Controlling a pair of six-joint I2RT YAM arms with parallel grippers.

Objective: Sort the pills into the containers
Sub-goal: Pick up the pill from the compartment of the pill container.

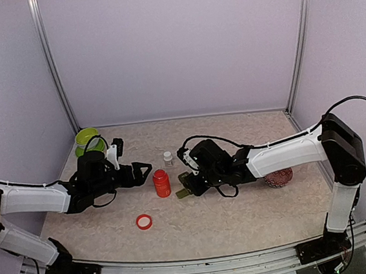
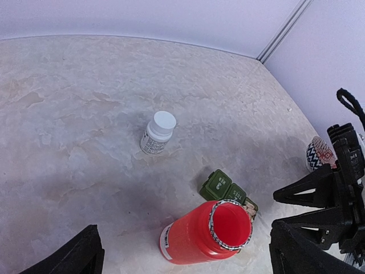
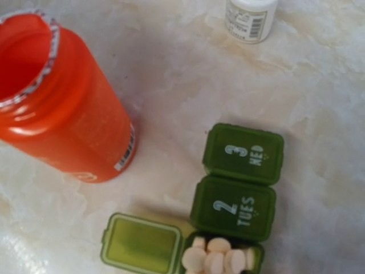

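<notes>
First, nearest the bases: red cap [image 1: 144, 222] lying loose on the tabletop [image 1: 243, 222], at 7 o'clock from the red bottle [image 1: 161, 183], which stands upright with its mouth uncovered.

Containers [image 3: 239, 188]: row of three joined green boxes at 3 o'clock from the red bottle, close beside it but not touching. In the right wrist view the long axis runs 6 to 12. The two boxes toward 12 are closed. The box at 6 is open, its lid [image 3: 140, 245] swung out to 9, with white pills [image 3: 217, 258] inside.

Right gripper [image 1: 189, 185]: hangs directly over the row. In the left wrist view its jaws look partly apart, and nothing shows between them.

Left gripper [image 1: 144, 170]: jaws spread wide, empty. Bottle and row both lie at about 4 o'clock from it, bottle first.

Judgement: right arm is clearly nearer; the next move turns on its line down the row.

Farther out: white bottle [image 1: 167, 156], capped, at 12 from the red one; patterned cup [image 1: 279, 178] at far 3; lime-green bowl [image 1: 87, 140] at 10.

Surface pale and marbled; plain lilac walls [image 1: 174, 47], metal posts [image 1: 51, 65] in the corners.
</notes>
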